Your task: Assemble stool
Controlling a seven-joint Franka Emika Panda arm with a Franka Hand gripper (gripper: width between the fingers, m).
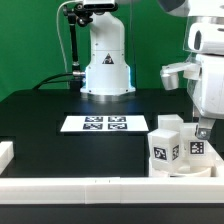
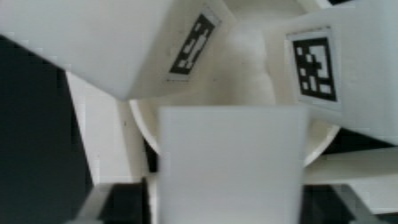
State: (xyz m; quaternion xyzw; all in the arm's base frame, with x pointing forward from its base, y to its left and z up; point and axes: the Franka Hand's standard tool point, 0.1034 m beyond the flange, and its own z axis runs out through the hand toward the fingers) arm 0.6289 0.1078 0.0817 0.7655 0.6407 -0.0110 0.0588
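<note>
Gripper (image 1: 203,130) is down at the stool parts over on the exterior view's right, and honestly I can't tell from either picture whether its jaws are spread or pinching something. The exterior view only shows one pale fingertip dipping just behind the rightmost tagged block, and the wrist view is so close and blurry that the fingers are just dark blurs at the bottom.

Biggest thing around is the black table (image 1: 60,115). A long white border rail (image 1: 90,187) runs along its near edge, with another short rail piece (image 1: 6,152) poking in at the exterior view's left.

Using the stool seat as the landmark: the round white seat (image 1: 186,170) lies flat just behind the near rail, at the exterior view's right end of the table. Standing on or right at it are the blocky white legs (image 1: 164,147), the front ones with a black-and-white tag facing the camera; the gripper hangs directly above the rightmost one. I can't tell if the legs are actually seated in the disc or just resting there.

The marker board (image 1: 96,124) with its four tags lies flat well away from the seat, toward the middle of the table.

The wrist view shows a curved edge of the seat (image 2: 317,140), a plain white block (image 2: 222,160) up close, and two tagged leg faces (image 2: 315,65) above it.
</note>
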